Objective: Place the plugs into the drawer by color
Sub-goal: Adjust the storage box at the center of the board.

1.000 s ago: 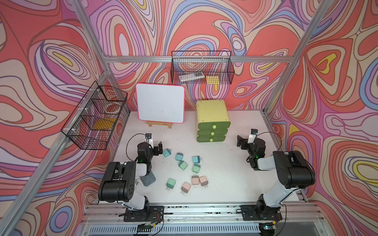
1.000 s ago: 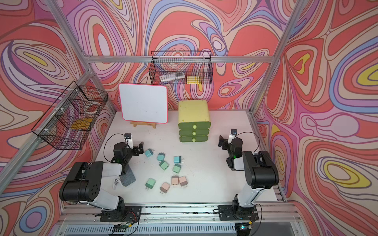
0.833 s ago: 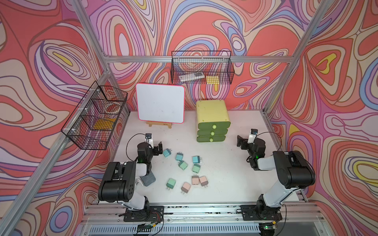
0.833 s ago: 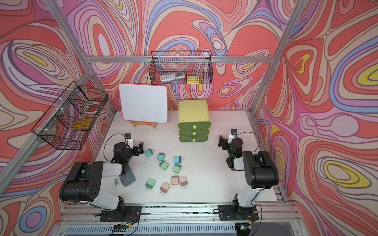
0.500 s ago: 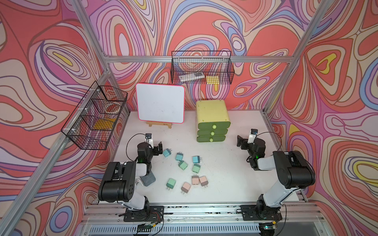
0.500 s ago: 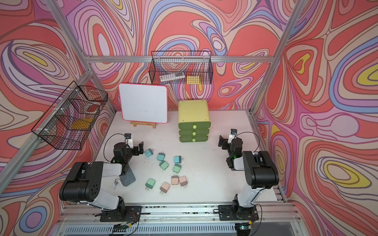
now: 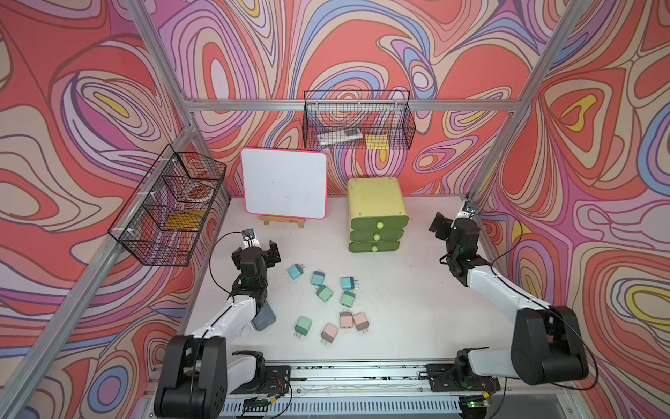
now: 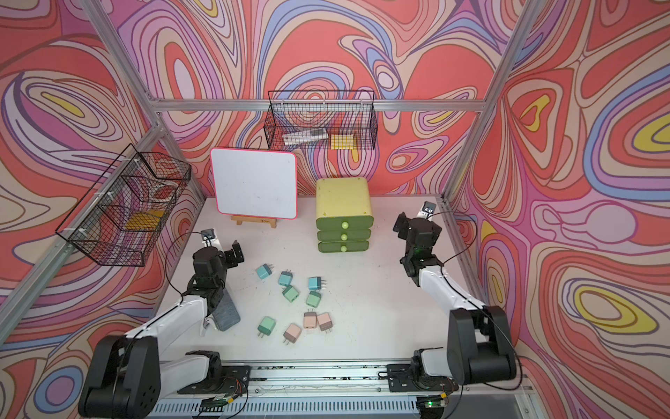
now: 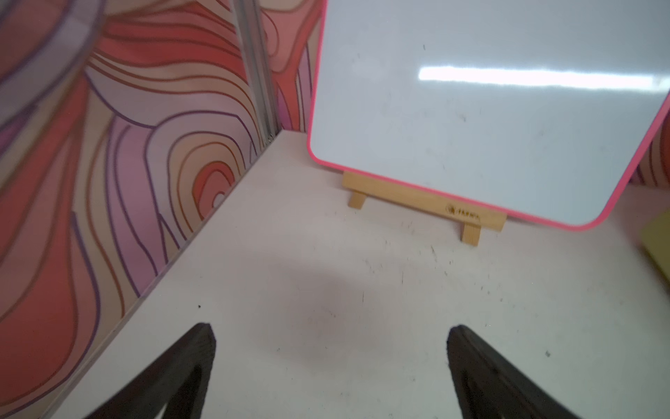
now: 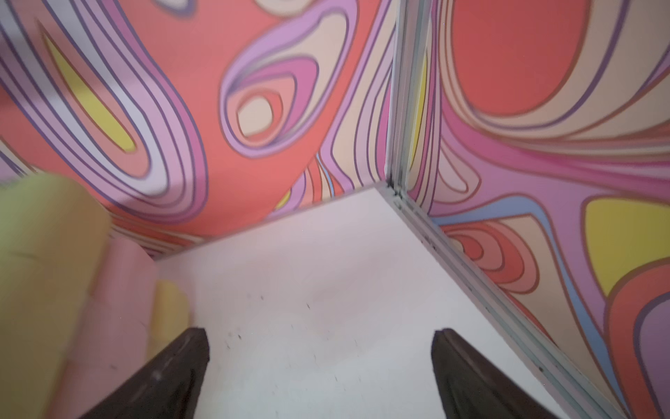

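White and scuffed, the surface (image 7: pixel 406 290) lies within walls of swirling red, pink and lilac print braced by aluminium bars; a black wire basket (image 7: pixel 357 123) hangs on the back wall and a second black wire basket (image 7: pixel 166 214) on the left wall. At the rear a square whiteboard with a pink rim (image 7: pixel 284 188) leans on a small wooden easel (image 7: pixel 282 220); just to its right stands the small rounded pale yellow-green chest (image 7: pixel 376 197), its three olive-green drawers (image 7: pixel 377 236) all shut, each light green ball knob facing the arms.

Loose on the surface in front of the chest, between the two arms and nearer the left one, lie three light blue rounded-square plugs (image 7: pixel 296 271) (image 7: pixel 317 278) (image 7: pixel 347 283) in a rough row; two mint green plugs (image 7: pixel 324 293) (image 7: pixel 347 299) lie just on the robot's side of them; a third mint green plug (image 7: pixel 303 325) lies closer to the robot, beside three pale pink plugs (image 7: pixel 346 319) (image 7: pixel 360 321) (image 7: pixel 329 332). A grey-blue slab (image 7: pixel 264 318) lies partly under the left forearm.

The left tool (image 9: pixel 330 328) is released, jaws spread wide over bare surface; it faces the whiteboard, near the leftmost blue plug but apart from it. The right tool (image 10: pixel 319 332) is likewise released and empty, pointed at the rear right corner, beside the chest yet apart from it.
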`<control>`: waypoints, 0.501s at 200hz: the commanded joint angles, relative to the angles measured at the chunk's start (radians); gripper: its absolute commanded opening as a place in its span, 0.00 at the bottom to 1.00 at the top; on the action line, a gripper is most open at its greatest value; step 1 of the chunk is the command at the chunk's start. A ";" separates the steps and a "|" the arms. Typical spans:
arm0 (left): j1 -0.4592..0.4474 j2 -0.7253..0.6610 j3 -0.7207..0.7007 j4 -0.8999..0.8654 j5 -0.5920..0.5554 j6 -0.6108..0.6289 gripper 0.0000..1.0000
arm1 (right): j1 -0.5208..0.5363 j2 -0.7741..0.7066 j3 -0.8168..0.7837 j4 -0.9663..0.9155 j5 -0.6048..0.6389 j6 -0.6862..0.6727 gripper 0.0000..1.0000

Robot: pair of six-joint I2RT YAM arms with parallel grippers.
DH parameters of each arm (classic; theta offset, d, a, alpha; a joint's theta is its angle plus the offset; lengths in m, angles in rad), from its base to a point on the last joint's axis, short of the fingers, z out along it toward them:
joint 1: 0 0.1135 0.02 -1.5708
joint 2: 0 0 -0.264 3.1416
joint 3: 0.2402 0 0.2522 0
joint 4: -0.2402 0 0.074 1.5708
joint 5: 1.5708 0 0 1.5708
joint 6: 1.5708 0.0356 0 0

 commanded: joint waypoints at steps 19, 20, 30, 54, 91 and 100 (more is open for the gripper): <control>-0.095 -0.049 0.292 -0.617 -0.103 -0.232 0.99 | 0.035 -0.108 0.104 -0.345 -0.137 0.165 0.98; -0.102 -0.042 0.302 -0.627 -0.106 -0.233 0.99 | 0.035 -0.108 0.108 -0.349 -0.146 0.166 0.98; -0.194 0.016 0.384 -0.721 -0.237 -0.249 0.99 | 0.035 -0.093 0.158 -0.381 -0.233 0.177 0.98; -0.326 0.152 0.551 -0.853 -0.344 -0.275 0.99 | 0.038 -0.014 0.278 -0.460 -0.405 0.167 0.98; -0.375 0.353 0.779 -1.039 -0.361 -0.350 0.99 | 0.039 0.098 0.423 -0.550 -0.536 0.126 0.98; -0.390 0.382 0.809 -1.024 -0.327 -0.309 0.99 | 0.038 0.124 0.456 -0.567 -0.571 0.119 0.98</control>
